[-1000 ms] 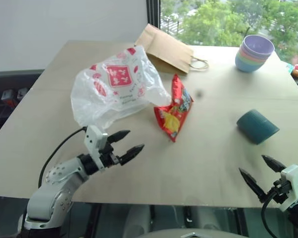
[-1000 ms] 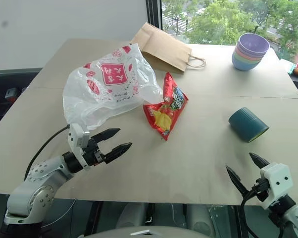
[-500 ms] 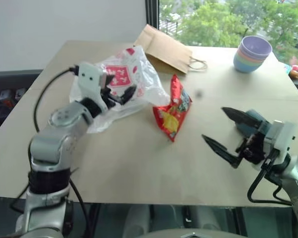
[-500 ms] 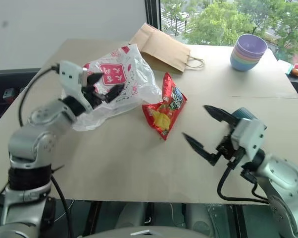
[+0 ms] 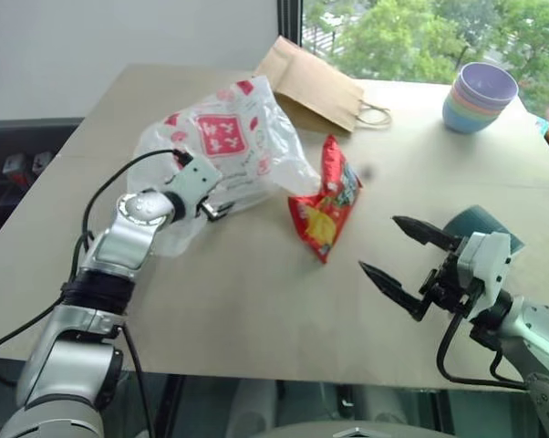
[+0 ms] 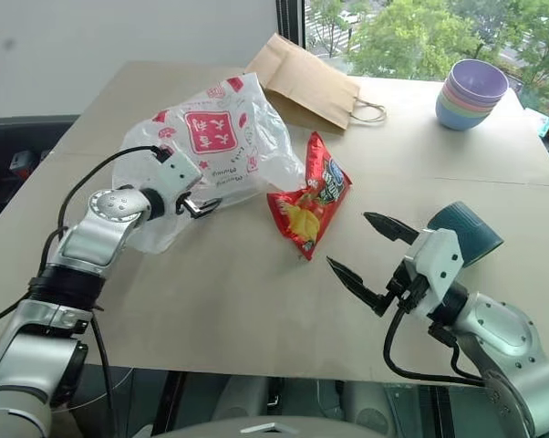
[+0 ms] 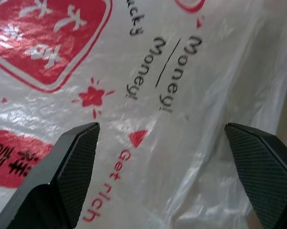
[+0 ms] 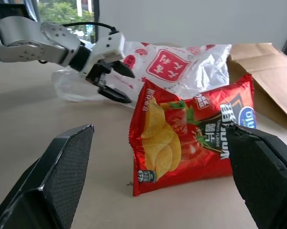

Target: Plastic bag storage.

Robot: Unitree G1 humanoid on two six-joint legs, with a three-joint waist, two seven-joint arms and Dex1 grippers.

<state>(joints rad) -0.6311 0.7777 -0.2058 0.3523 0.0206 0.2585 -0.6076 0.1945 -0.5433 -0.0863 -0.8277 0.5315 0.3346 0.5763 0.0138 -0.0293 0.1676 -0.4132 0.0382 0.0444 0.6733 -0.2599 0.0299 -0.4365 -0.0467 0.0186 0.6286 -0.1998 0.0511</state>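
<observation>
The bag (image 6: 206,146) sits puffed up left of the table's (image 6: 256,301) centre, thin, crinkly and slippery by the look, so the spread-open left gripper (image 6: 200,194) should pinch a bunched fold.

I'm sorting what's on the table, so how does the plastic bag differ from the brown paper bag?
The plastic bag is translucent white, crinkled and puffed up with red print; the brown paper bag is opaque, plain and lies flat. The plastic bag sits nearer, at the open left gripper; the paper bag lies by the table's far edge.
</observation>
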